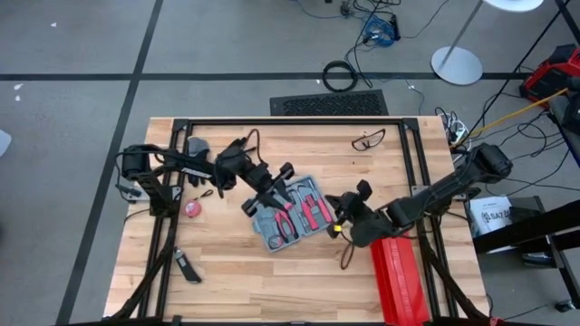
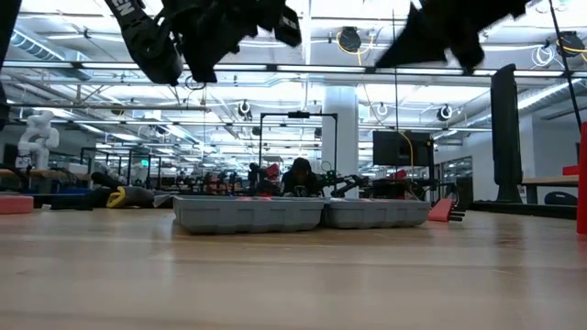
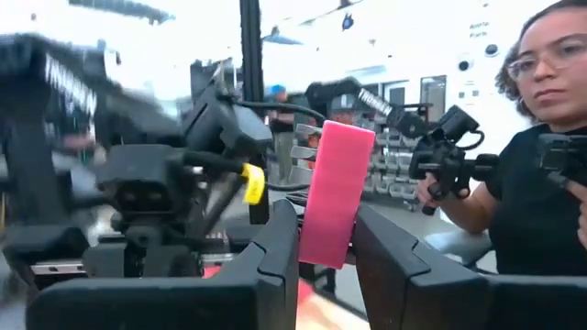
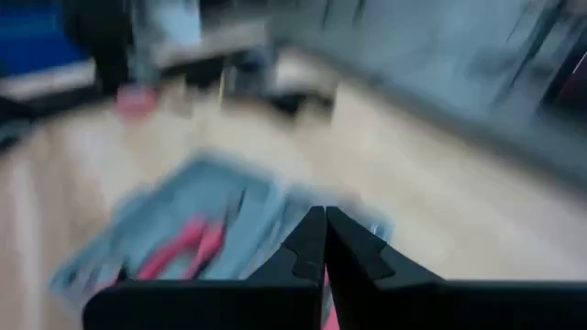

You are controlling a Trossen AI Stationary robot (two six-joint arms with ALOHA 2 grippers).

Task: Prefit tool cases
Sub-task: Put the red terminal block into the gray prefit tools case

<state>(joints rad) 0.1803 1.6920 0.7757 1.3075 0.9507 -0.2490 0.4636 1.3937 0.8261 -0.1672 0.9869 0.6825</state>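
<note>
**Left gripper clamped on pink-handled tool above open case; right gripper closed beside it**

The tool case (image 1: 292,215) is seen lying open and flat near the middle of the wooden table (image 1: 227,281), slightly tilted in the high view. Red-handled pliers (image 1: 285,222) and other red-handled tools (image 1: 314,210) are seen seated in its grey moulded slots. In the low view the case (image 2: 303,213) is shown as two low grey halves side by side on the tabletop.

The left gripper (image 1: 283,179) is held over the case's far left part, raised off the table. In the left wrist view its fingers (image 3: 275,252) are seen pressed on either side of a pink tool handle (image 3: 332,192), which stands roughly upright between them. A person in a dark top (image 3: 532,165) is seen in the room behind, holding a dark controller.

The right gripper (image 1: 343,215) is placed just beside the case's right edge. In the right wrist view its fingers (image 4: 323,240) are seen pressed together with nothing visibly between them; the case (image 4: 211,238) is blurred beyond them.

Elsewhere on the table: a long red ribbed box (image 1: 399,281) near the right front corner, safety glasses (image 1: 368,139) toward the far edge, a small round red object (image 1: 192,208) on the left, and a dark tool (image 1: 187,266) near the left front.
</note>
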